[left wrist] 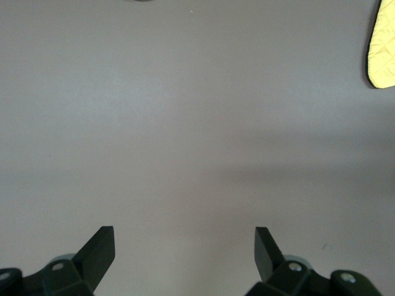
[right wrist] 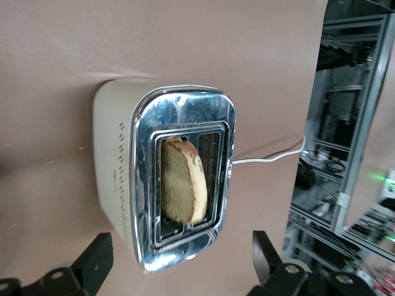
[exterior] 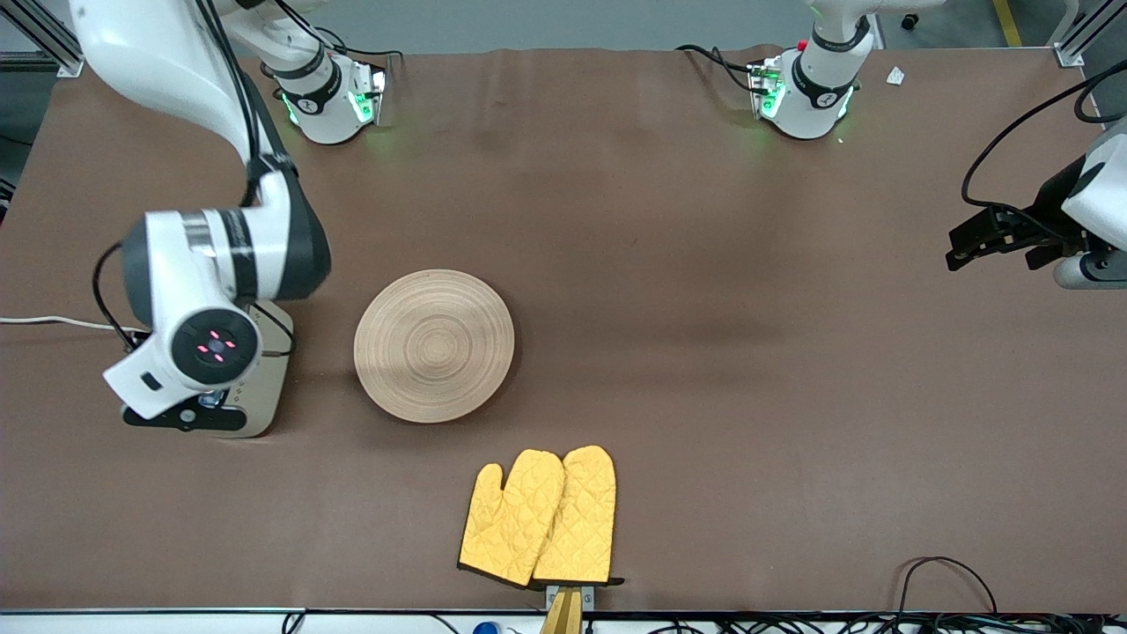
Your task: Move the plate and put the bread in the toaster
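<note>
The toaster (right wrist: 114, 161), cream with a chrome top, stands at the right arm's end of the table. The bread (right wrist: 181, 182) stands in one of its slots with its top edge sticking out. My right gripper (right wrist: 182, 259) is open and empty, straight above the toaster and apart from the bread. In the front view the right arm's hand covers most of the toaster (exterior: 268, 387). The round wooden plate (exterior: 434, 345) lies empty beside the toaster, toward the middle of the table. My left gripper (exterior: 964, 246) is open and empty at the left arm's end, over bare table (left wrist: 185, 237).
A pair of yellow oven mitts (exterior: 539, 515) lies nearer to the front camera than the plate; one mitt's edge shows in the left wrist view (left wrist: 382, 49). The toaster's white cord (exterior: 53, 321) runs off the table's end. Cables lie along the front edge.
</note>
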You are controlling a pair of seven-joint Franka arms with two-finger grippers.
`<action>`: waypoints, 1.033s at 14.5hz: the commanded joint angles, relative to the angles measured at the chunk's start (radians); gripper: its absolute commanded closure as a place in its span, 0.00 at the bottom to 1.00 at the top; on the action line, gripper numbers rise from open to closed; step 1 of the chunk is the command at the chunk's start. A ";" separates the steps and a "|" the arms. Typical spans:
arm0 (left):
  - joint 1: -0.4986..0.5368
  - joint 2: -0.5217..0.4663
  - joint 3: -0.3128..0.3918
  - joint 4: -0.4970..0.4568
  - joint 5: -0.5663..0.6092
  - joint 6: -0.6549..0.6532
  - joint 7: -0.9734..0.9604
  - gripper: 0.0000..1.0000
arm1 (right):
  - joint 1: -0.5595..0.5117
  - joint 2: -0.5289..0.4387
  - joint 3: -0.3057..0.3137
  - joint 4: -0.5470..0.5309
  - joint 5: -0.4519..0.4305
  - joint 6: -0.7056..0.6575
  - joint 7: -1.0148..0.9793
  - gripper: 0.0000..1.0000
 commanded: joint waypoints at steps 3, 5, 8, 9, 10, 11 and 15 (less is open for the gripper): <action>0.003 -0.008 0.001 -0.017 -0.012 0.060 -0.016 0.00 | -0.059 -0.128 -0.004 -0.028 0.248 -0.016 -0.113 0.00; 0.003 -0.016 0.001 -0.031 -0.006 0.064 -0.015 0.00 | -0.126 -0.185 0.001 -0.037 0.339 -0.011 -0.115 0.00; 0.003 -0.021 0.001 -0.040 -0.001 0.071 -0.015 0.00 | -0.221 -0.266 -0.001 -0.057 0.514 0.018 -0.118 0.00; 0.003 -0.021 0.001 -0.040 -0.001 0.071 -0.015 0.00 | -0.252 -0.283 0.001 -0.068 0.562 0.021 -0.119 0.00; 0.003 -0.021 0.001 -0.040 -0.001 0.069 -0.015 0.00 | -0.269 -0.304 0.001 -0.082 0.579 0.026 -0.123 0.00; 0.003 -0.021 0.001 -0.040 -0.001 0.071 -0.015 0.00 | -0.269 -0.329 -0.001 -0.093 0.579 0.027 -0.124 0.00; 0.003 -0.021 0.001 -0.039 -0.001 0.069 -0.015 0.00 | -0.271 -0.461 -0.001 -0.217 0.567 0.045 -0.135 0.00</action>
